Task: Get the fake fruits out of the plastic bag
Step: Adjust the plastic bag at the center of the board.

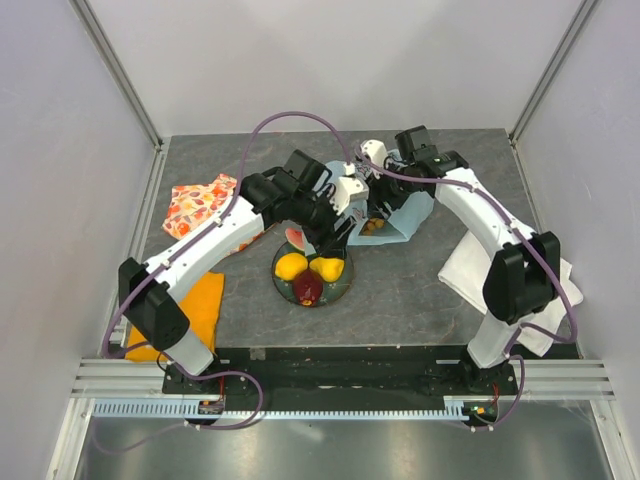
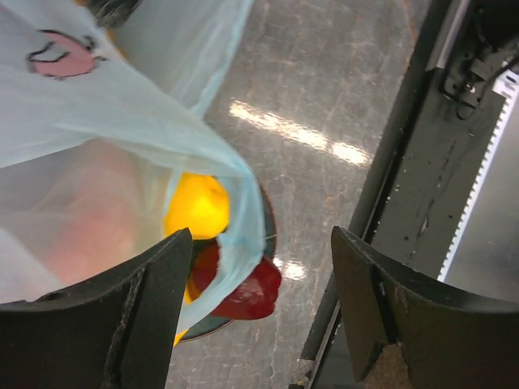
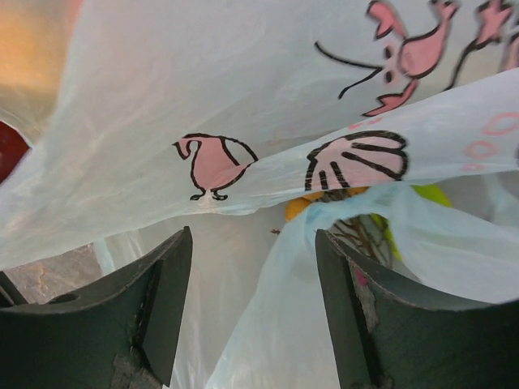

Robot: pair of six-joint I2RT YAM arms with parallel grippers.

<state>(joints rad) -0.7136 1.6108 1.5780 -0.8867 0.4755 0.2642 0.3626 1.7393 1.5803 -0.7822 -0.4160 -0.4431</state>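
Observation:
The light-blue plastic bag [image 1: 405, 214] lies behind the dark plate [image 1: 336, 288]. On the plate are two yellow fruits [image 1: 291, 265], a dark red fruit [image 1: 309, 288] and a watermelon slice [image 1: 295, 238]. My left gripper [image 1: 336, 234] hovers open over the plate's far edge. In the left wrist view [image 2: 259, 243] the bag [image 2: 97, 121] hangs beyond its left finger, above a yellow fruit and the red fruit [image 2: 251, 292]. My right gripper [image 1: 376, 205] is open at the bag [image 3: 243, 105]. Inside the bag show a yellow-orange piece [image 3: 296, 208], a green piece [image 3: 430, 194] and brownish grapes [image 3: 357, 233].
An orange-floral cloth [image 1: 200, 204] lies at the back left, and a plain orange cloth [image 1: 195, 305] under the left arm. A white cloth [image 1: 462, 262] lies under the right arm. Metal frame posts and walls close in the table's sides.

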